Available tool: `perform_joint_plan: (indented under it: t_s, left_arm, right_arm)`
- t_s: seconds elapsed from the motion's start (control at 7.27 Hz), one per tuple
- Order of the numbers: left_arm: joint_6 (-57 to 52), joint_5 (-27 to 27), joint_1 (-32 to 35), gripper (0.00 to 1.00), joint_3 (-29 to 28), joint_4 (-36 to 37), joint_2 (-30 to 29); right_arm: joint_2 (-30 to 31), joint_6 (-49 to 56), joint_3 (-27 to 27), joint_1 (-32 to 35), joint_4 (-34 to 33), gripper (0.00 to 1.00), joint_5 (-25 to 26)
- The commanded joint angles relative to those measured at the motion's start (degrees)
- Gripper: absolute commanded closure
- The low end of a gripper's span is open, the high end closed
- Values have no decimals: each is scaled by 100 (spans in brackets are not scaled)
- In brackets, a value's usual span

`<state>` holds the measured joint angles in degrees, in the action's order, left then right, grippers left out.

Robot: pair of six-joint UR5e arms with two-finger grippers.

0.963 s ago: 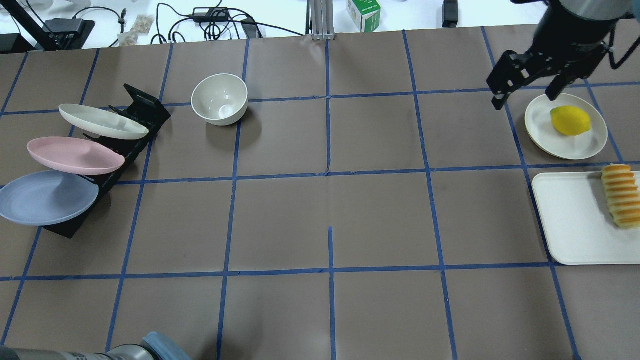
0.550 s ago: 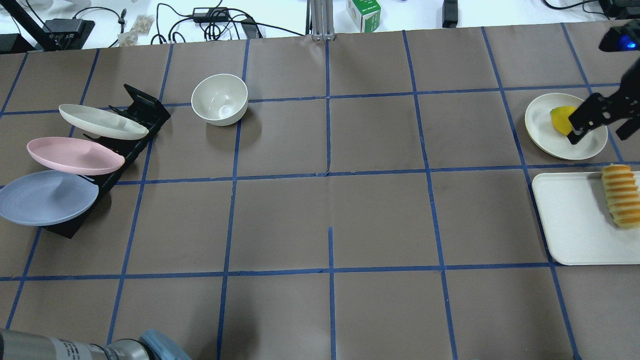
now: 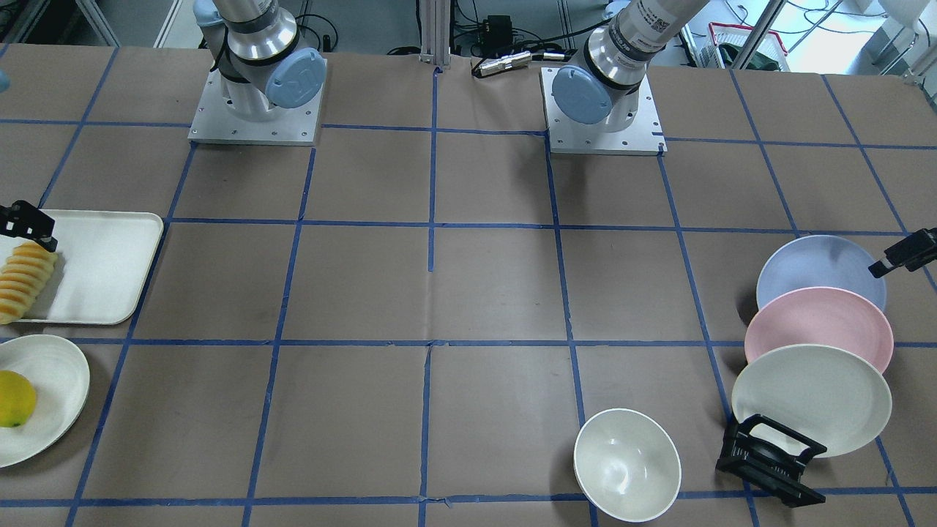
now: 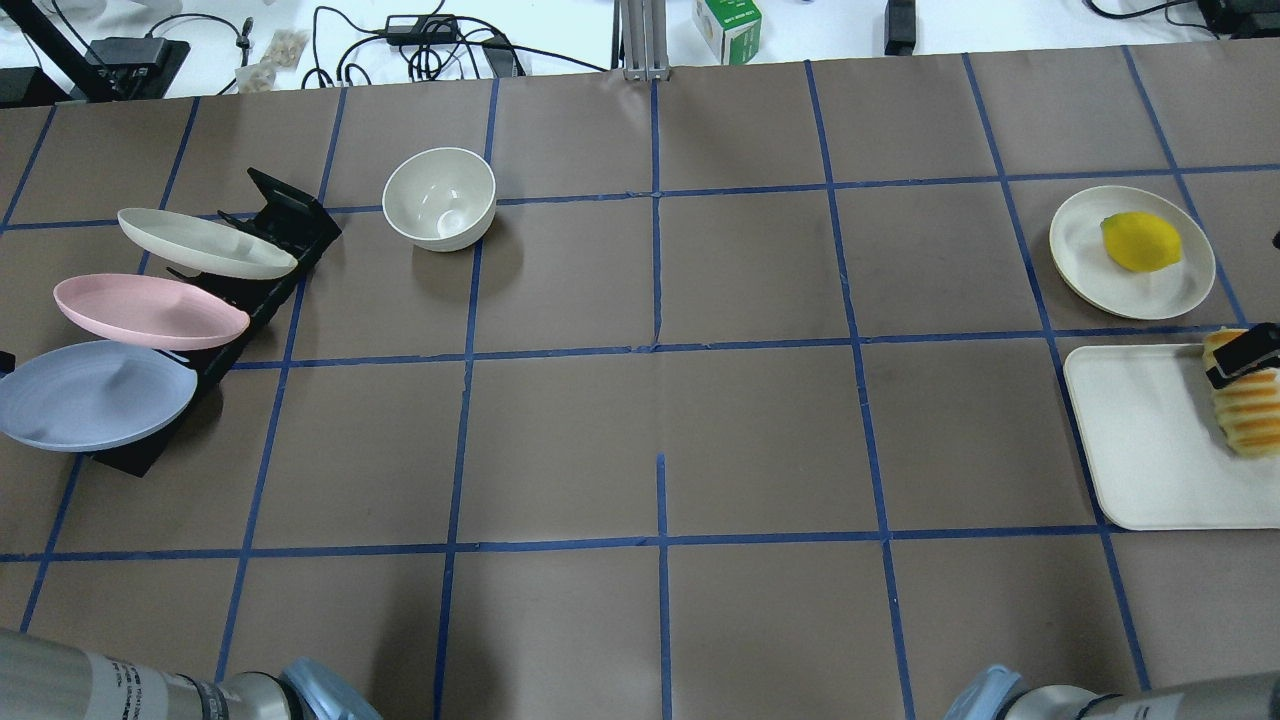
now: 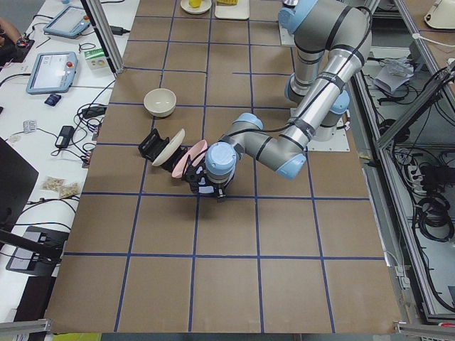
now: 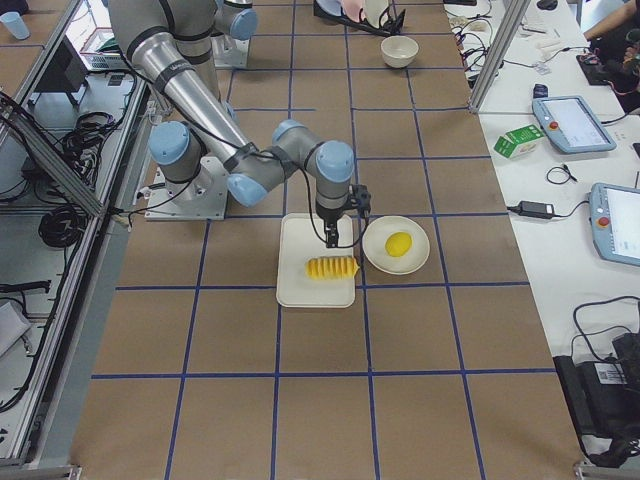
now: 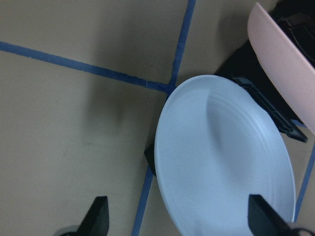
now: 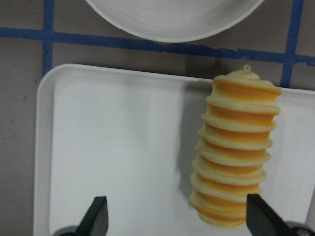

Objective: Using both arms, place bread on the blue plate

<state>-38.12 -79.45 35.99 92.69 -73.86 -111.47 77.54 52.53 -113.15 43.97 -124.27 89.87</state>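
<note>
Here the right gripper (image 8: 176,216), jaws spread and empty, hangs over the white tray (image 8: 113,147); the bread (image 8: 236,152) lies there, long axis square to the closing line, offset toward 1 finger. The left gripper (image 7: 177,216), also spread, hovers over the blue plate (image 7: 221,157)

At the worktop's right edge the bread (image 4: 1245,415) and its white tray (image 4: 1150,450) run off the side of the overhead view. One black finger of the right gripper (image 8: 179,219) crosses the loaf near its far end, and the rest of that gripper lies outside that view. At the left edge the blue plate (image 7: 221,157) loses its lower rim to the bottom of the wrist view. From the side, the left gripper (image 7: 178,219) and its wrist largely hide it. The black rack (image 3: 768,457) shows only its far end. The lemon (image 3: 15,399) is cut by the edge of the front view.
</note>
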Motion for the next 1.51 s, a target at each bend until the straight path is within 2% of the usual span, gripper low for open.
perform_joint_plan:
  t_s: [0.0,0.41,0.55,0.69,0.83,0.96,1.24,1.38]
  left_arm:
    - [375,62,13,0,90,21,-182]
    - [393,44,13,3,214,30,-226]
    - [393,53,22,11,214,30,-252]
    - [384,27,22,44,171,21,-261]
    - [375,-8,22,85,144,21,-261]
    - [332,-9,22,100,135,21,-253]
    - [323,-26,22,100,118,21,-209]
    - [305,-122,31,100,109,30,-165]
  right_arm:
    - [-589,460,-49,-257,-1042,0,39]
    - [-784,478,-40,-266,-1055,0,-30]
    - [-767,443,-40,-266,-1055,0,-57]
    - [-793,460,-40,-266,-1064,2,-66]
    - [-793,478,-49,-266,-1090,31,-66]
    - [-784,461,-49,-266,-1082,65,-75]
    - [-714,373,-32,-222,-1073,91,-66]
    - [-592,303,125,-196,-1003,96,4]
